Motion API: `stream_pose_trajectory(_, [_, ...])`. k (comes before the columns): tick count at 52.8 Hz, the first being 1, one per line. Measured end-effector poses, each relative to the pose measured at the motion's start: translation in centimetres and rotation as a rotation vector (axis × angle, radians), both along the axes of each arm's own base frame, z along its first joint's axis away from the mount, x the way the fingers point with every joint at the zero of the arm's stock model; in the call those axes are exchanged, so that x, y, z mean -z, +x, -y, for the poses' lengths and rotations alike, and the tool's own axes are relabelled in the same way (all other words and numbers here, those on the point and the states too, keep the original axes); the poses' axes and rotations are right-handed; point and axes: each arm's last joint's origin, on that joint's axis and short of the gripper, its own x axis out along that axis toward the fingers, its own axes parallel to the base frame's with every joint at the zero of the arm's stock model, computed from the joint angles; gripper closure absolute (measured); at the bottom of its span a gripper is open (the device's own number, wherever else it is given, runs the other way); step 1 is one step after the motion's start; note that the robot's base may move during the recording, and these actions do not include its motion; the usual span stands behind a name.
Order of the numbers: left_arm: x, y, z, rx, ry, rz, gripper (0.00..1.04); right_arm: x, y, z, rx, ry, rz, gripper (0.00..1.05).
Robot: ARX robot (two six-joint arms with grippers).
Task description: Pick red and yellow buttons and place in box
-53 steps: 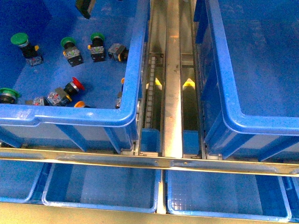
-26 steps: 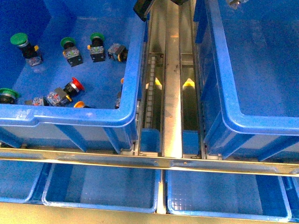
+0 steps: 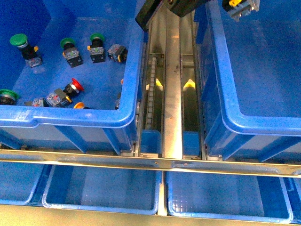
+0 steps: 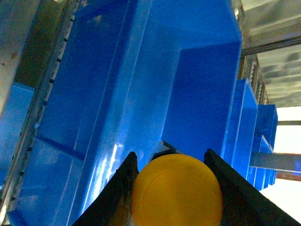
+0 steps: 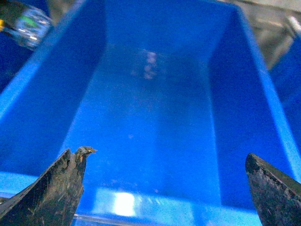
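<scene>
The box [image 3: 263, 126] stands open-topped, its tall rim the only barrier

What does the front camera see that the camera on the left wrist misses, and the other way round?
Only the front view shows the other crate holding green-capped buttons and a red button, plus the shallow trays. Only the left wrist view shows the round cap of the yellow button in the left gripper filling the foreground. Both show the box, the deep blue crate beneath that gripper.
</scene>
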Motion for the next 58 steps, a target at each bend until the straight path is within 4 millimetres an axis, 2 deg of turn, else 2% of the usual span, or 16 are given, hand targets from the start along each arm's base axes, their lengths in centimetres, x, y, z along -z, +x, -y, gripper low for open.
stream_pose_trajectory(6, [0.6, -0.4, 0.2, 0.009, 0.015, -0.013, 0.71, -0.3, 2.5, -1.6, -0.129, -0.07, 0.02, 0.06])
stream_pose_trajectory(17, [0.6, -0.6, 0.2, 0.012, 0.032, -0.011, 0.71, -0.4, 5.5, -3.5, -0.258, -0.141, 0.071, 0.06])
stream_pose_trajectory(36, [0.7, -1.5, 1.3, 0.037, 0.061, -0.007, 0.71, 0.1, 6.8, -6.9, -0.571, -0.23, 0.097, 0.06])
stream_pose_trajectory(58, [0.0, -2.0, 1.7, 0.043, 0.067, 0.004, 0.71, 0.7, 10.4, -6.6, -0.594, -0.369, 0.141, 0.06])
